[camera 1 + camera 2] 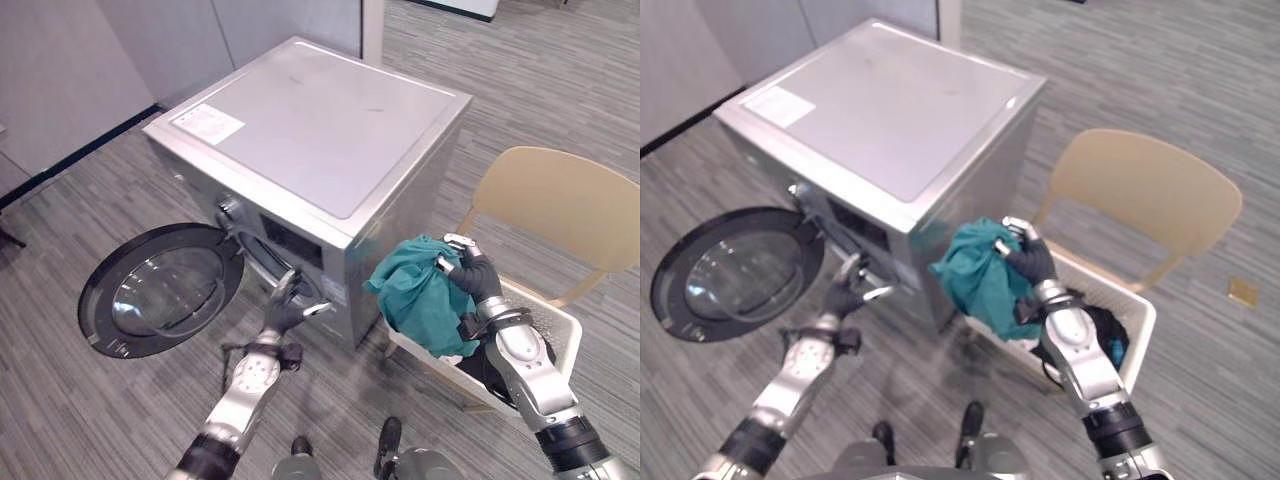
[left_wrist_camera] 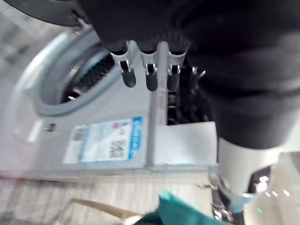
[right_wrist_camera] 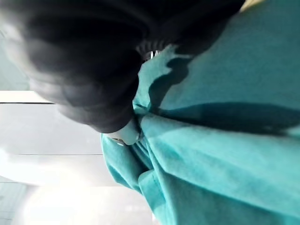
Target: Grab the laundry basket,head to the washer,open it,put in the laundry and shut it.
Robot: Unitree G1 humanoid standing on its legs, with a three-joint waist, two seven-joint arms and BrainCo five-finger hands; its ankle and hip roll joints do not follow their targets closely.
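Note:
A silver washer (image 1: 310, 130) stands ahead, its round dark door (image 1: 160, 290) swung open to the left. My right hand (image 1: 468, 272) is shut on a teal cloth (image 1: 420, 295) and holds it up above the white laundry basket (image 1: 560, 325), just right of the washer's corner. Dark laundry (image 1: 1102, 330) lies in the basket. In the right wrist view the teal cloth (image 3: 225, 136) bunches under my thumb. My left hand (image 1: 285, 310) hovers by the washer's front opening with fingers straight and nothing in it; its fingers (image 2: 150, 70) point at the drum rim.
A beige chair (image 1: 560, 205) stands right behind the basket. A grey wall with a dark skirting (image 1: 80, 150) runs along the far left. Grey striped floor (image 1: 60, 400) lies before the open door.

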